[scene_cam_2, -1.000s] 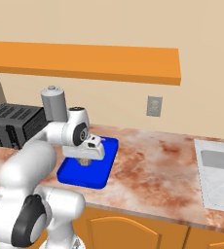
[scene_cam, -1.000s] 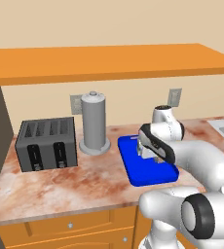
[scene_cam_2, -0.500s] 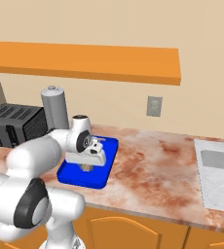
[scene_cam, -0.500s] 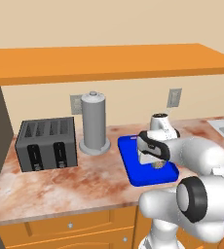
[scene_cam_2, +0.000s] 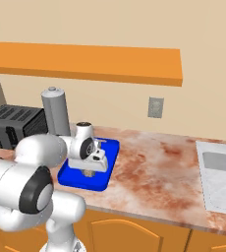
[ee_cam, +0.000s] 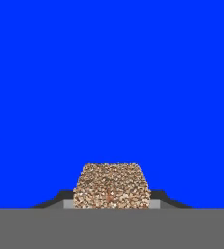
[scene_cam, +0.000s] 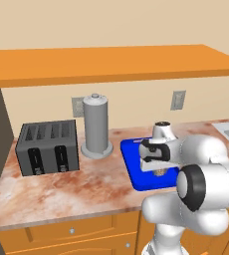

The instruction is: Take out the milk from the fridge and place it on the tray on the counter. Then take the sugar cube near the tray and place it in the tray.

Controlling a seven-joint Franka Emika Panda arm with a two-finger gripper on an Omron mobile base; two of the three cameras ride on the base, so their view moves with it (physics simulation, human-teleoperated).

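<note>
Simulated kitchen here, beige wall with a long orange shelf (scene_cam: 111, 62) running above a reddish-brown and cream marbled stone counter (scene_cam: 61, 187) on orange cabinets. On the counter there's a dark grey four-slot toaster (scene_cam: 48, 147) at the left, a tall grey cylinder canister (scene_cam: 96, 125) beside it, and then the flat bright blue rectangular tray (scene_cam: 136, 169) with its low rim. A steel sink (scene_cam_2: 220, 174) sits off at the far right end. The white arm's hand (scene_cam_2: 89, 172) is down low over the tray, pointing into it, and it's pinched narrow around the tiny tan-brown speckled sugar cube (ee_cam: 111, 186), which sits right between the two dark finger tips (ee_cam: 55, 198) in the hand view with plain blue tray floor behind it. Can't tell whether the cube is touching the tray floor or just above it.
</note>
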